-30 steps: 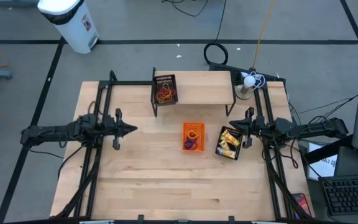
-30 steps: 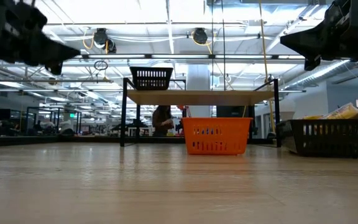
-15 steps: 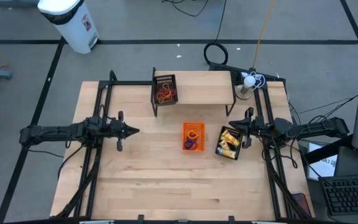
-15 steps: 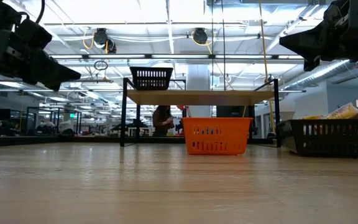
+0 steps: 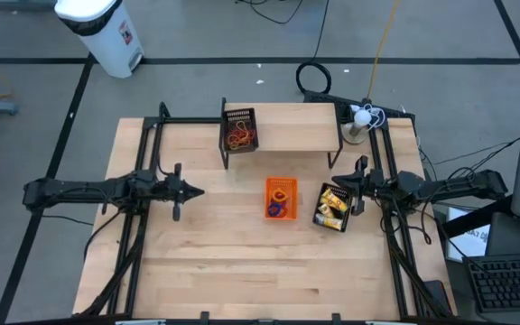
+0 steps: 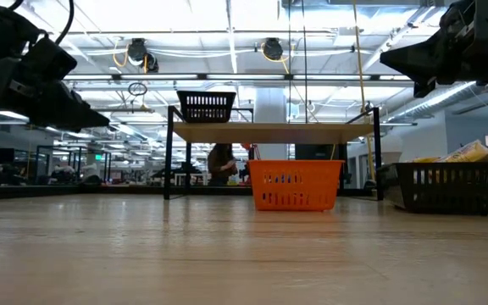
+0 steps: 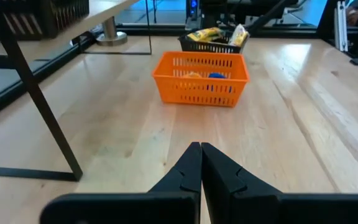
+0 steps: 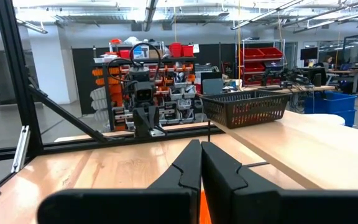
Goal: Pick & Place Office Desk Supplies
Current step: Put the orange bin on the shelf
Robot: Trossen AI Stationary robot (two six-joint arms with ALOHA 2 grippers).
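Office supplies sit sorted in three containers while both arms hang empty over the desk.

Largest first: the desk (image 5: 242, 262) carries a raised shelf (image 5: 292, 126) along its far edge, and a black mesh tray (image 5: 239, 129) on the shelf's left end holds red and orange rubber bands (image 5: 238, 138). The left arm reaches in level from the left edge, its left gripper (image 5: 197, 190) above bare wood, fingers pressed together on nothing. The right arm reaches in from the right edge; the right gripper (image 5: 335, 185) hangs well above a second black mesh tray (image 5: 331, 208) of yellow oblong pieces (image 5: 334, 202), fingers likewise closed and empty. Between the grippers, near the desk's middle, the orange tray (image 5: 280, 198) holds small coloured rings (image 5: 281, 206).
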